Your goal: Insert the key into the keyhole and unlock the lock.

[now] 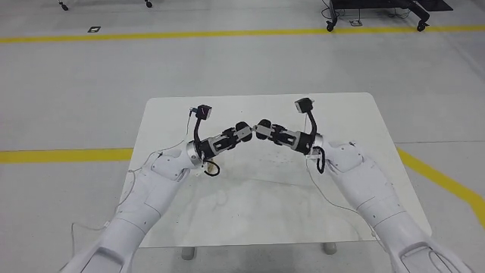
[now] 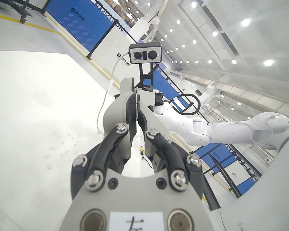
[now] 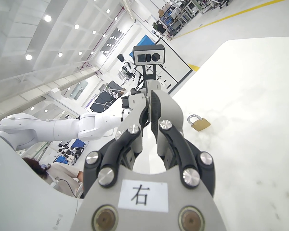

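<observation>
A brass padlock point(image 3: 199, 123) with a silver shackle lies flat on the white table point(image 1: 345, 117), a short way off to one side of my right gripper point(image 3: 148, 95). Both arms are raised above the middle of the table and meet tip to tip. My left gripper point(image 1: 244, 131) comes in from the left and my right gripper point(image 1: 264, 130) from the right. The left gripper point(image 2: 134, 90) has its ribbed pads pressed together, and the right gripper's pads are also closed. Whether anything sits between the pads is hidden. The key is not discernible.
The tabletop has rounded corners and faint scuff marks point(image 2: 62, 143). Its far edge point(image 1: 258, 95) borders open floor with yellow lines point(image 1: 227, 33). Wheeled racks point(image 1: 379, 4) stand well beyond the table.
</observation>
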